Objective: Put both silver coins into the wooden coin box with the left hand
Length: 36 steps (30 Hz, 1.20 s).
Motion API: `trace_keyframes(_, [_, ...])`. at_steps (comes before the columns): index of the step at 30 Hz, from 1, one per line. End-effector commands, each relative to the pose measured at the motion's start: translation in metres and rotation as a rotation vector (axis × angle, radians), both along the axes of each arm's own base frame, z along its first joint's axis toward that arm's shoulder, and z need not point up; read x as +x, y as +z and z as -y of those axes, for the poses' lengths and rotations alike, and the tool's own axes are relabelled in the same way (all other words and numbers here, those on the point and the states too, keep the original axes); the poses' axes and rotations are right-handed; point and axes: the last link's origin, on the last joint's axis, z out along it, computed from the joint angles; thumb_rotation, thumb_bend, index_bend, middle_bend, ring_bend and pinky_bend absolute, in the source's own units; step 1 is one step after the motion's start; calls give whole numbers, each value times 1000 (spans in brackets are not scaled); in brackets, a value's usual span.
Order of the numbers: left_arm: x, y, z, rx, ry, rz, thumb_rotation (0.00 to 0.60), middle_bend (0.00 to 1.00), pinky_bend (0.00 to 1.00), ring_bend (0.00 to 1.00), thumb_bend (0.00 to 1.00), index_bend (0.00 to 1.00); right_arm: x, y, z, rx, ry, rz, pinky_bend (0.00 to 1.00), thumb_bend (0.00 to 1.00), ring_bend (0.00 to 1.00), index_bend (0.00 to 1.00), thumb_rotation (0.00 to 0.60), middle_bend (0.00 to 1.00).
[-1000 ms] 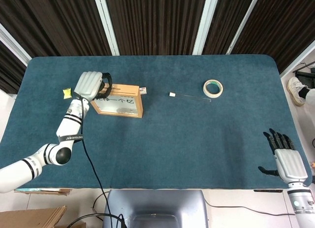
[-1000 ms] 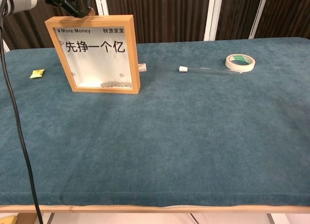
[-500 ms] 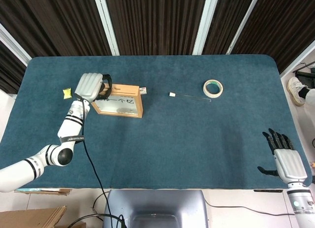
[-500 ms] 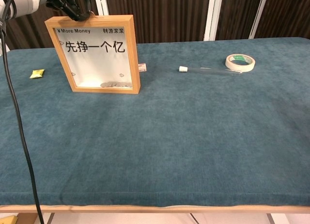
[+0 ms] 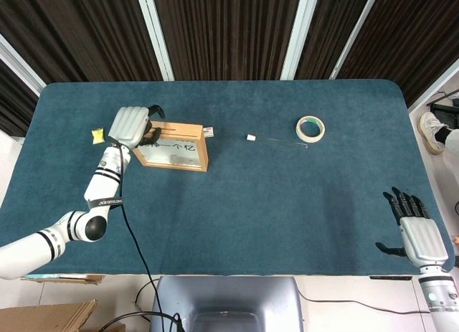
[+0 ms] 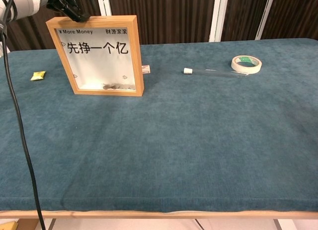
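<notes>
Across the teal felt table [image 5: 287,203], with dark slatted panels behind, we count one wooden coin box [image 6: 99,55], one tape roll [image 6: 246,64], one thin clear tube [image 6: 211,72] and one yellow scrap [image 6: 38,75]. We see the box upright at far left, its glass front facing the chest camera, its long axis running left to right; coins [image 6: 115,86] lie inside at the bottom. Our left hand [image 5: 130,124] hovers over its top left corner, fingers curled; whether it holds anything we cannot tell. Our right hand [image 5: 417,231] hovers at the near right edge, fingers spread, holding nothing.
</notes>
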Motion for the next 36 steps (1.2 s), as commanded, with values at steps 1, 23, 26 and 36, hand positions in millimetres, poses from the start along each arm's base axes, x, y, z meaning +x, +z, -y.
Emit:
trace_keyframes(1, [0, 2, 2, 9, -6, 2, 600, 1000, 1000, 1000, 433, 384, 0, 0, 0, -2, 1, 1, 0, 177, 0, 0, 600, 0])
trace_keyframes(23, [-220, 61, 282, 112, 183, -14, 600, 78, 116, 0, 384, 46, 13, -27, -9, 85, 57, -48, 0, 177, 0, 0, 600, 0])
trace_keyframes(26, [-219, 62, 291, 75, 155, -59, 600, 20, 45, 0, 380, 12, 17, -30, -12, 87, 76, -51, 0, 177, 0, 0, 600, 0])
trace_keyframes(36, [-218, 54, 293, 3, 178, -82, 600, 15, 20, 0, 376, 0, 17, -28, -18, 86, 94, -56, 0, 177, 0, 0, 600, 0])
